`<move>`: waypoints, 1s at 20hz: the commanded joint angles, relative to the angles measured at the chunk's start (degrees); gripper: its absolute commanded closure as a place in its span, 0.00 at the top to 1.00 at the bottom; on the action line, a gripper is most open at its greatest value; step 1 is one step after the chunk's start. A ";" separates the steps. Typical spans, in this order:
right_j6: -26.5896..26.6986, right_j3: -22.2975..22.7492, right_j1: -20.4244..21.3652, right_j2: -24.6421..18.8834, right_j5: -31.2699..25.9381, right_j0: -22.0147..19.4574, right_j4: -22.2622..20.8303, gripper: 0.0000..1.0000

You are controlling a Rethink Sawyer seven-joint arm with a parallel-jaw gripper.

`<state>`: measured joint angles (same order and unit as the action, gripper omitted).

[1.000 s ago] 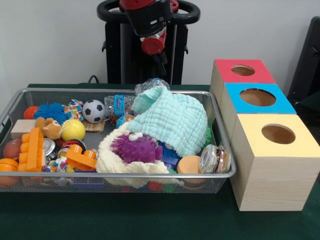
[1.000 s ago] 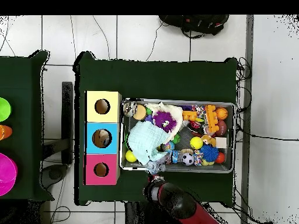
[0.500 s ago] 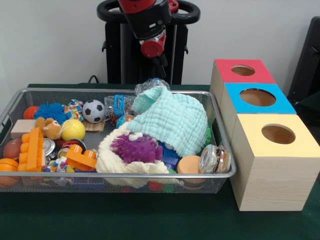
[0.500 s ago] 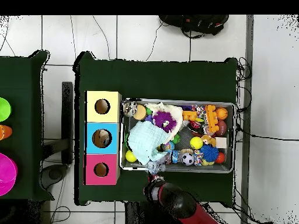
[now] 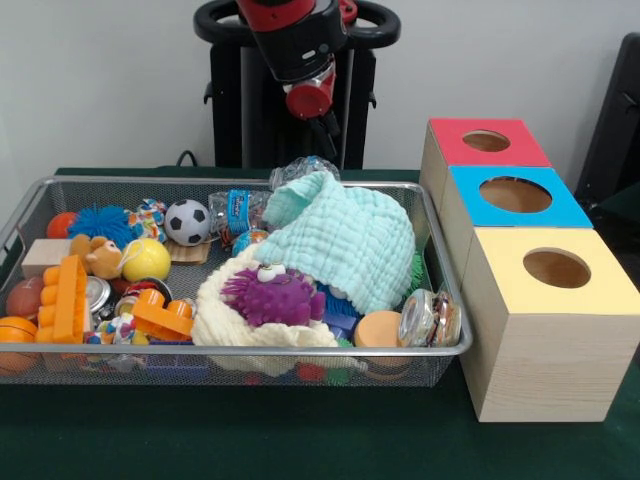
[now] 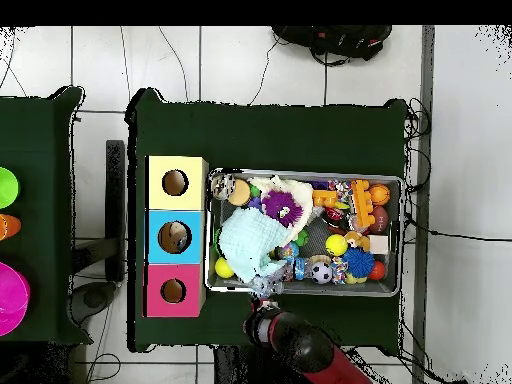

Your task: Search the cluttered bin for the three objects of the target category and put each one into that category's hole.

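While you look from the front, you see one gripper [image 5: 325,128] hanging above the back rim of one wire bin [image 5: 300,350]; whether it is open or closed you cannot tell. Three boxes stand beside the bin in a row: one red box [image 5: 487,141], one blue box [image 5: 517,195], one yellow box [image 5: 556,270], each with one round hole. One mint cloth [image 5: 345,240] lies over the toys, touching one purple spiky ball [image 5: 272,296]; one soccer ball [image 5: 187,222] and one yellow ball [image 5: 146,259] lie apart.

From overhead, you see the gripper [image 6: 262,322] just outside the bin [image 6: 400,235].
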<state>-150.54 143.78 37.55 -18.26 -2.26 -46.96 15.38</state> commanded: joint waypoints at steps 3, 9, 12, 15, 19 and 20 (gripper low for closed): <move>-8.78 -9.21 -2.07 -5.30 6.67 -0.65 0.99 1.00; -6.45 -10.38 -3.15 -5.21 4.75 -2.41 0.39 1.00; -5.20 -10.89 -4.06 -5.79 4.34 -4.12 -0.48 1.00; -5.40 -11.47 -4.28 -5.98 3.87 -4.33 -0.13 1.00; -5.43 -12.08 -4.65 -6.55 3.41 -4.64 0.16 1.00; -5.37 -12.22 -4.75 -6.70 3.19 -4.80 0.21 1.00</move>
<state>-150.54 142.39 34.74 -20.09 -2.27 -50.63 15.05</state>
